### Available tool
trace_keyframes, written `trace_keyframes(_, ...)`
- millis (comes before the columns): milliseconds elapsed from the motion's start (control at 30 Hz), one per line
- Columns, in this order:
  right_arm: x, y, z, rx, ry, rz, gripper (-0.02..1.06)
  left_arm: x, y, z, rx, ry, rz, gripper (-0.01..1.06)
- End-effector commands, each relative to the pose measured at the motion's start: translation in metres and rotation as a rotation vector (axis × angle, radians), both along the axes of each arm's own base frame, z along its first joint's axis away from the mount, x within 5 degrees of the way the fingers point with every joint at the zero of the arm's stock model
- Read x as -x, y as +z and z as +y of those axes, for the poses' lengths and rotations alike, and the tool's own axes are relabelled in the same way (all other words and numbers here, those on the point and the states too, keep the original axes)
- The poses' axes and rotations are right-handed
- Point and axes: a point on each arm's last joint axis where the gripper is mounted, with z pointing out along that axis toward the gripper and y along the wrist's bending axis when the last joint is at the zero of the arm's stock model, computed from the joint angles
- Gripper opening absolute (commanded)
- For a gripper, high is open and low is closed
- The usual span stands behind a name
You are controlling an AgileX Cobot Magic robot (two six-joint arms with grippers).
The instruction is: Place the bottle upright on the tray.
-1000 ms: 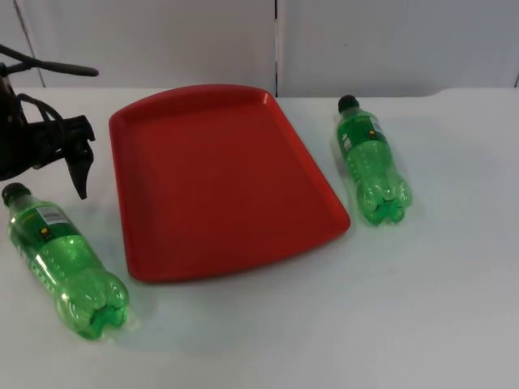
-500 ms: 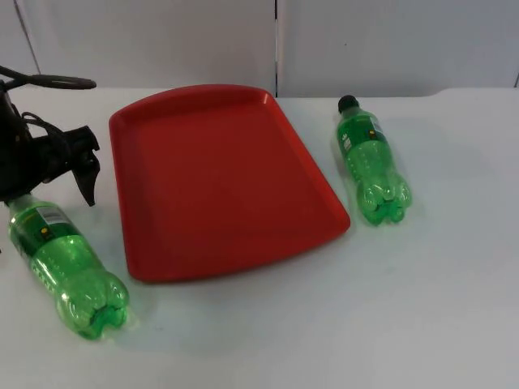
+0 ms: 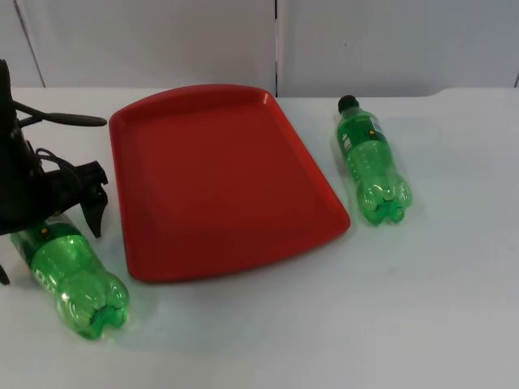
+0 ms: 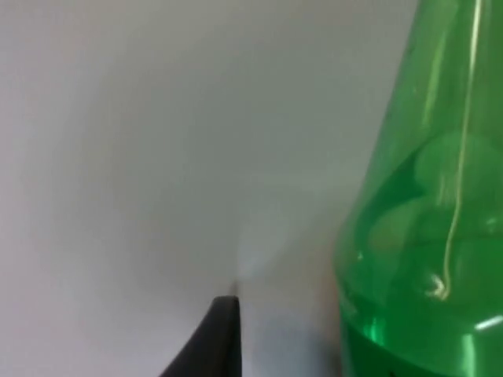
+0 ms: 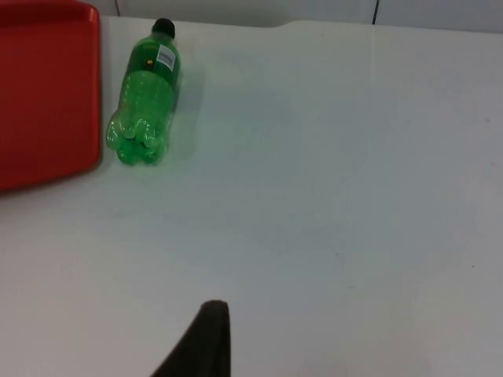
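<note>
Fingers (image 3: 49,215) straddle bottle (image 3: 77,284) body; cap hidden.

A white table top (image 3: 422,308) ends at a grey partition wall (image 3: 389,40).

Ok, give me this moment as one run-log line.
left gripper: open, over body of left bottle | left bottle: lying on table | right bottle: lying beside tray | right gripper: waiting

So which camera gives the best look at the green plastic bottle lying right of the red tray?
The top view: the green plastic bottle shows whole, on its side beside the red tray. The right wrist view also shows it whole, and about as large.
</note>
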Motion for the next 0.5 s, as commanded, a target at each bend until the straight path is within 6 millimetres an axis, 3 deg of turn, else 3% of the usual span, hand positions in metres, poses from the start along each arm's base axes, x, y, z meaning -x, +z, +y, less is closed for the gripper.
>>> trace_keyframes(0, 0.000, 0.000, 0.000, 0.002, -0.005, -0.008, 1.05, -0.001, 0.000, -0.003, 0.008, 0.007, -0.019, 1.05)
trace_keyframes(300, 0.000, 0.000, 0.000, 0.002, -0.005, -0.008, 1.05, -0.002, -0.007, -0.003, 0.008, 0.005, -0.023, 1.05)
trace_keyframes(467, 0.000, 0.000, 0.000, 0.002, -0.005, -0.008, 1.05, 0.000, -0.020, -0.002, 0.005, 0.005, 0.016, 1.05)
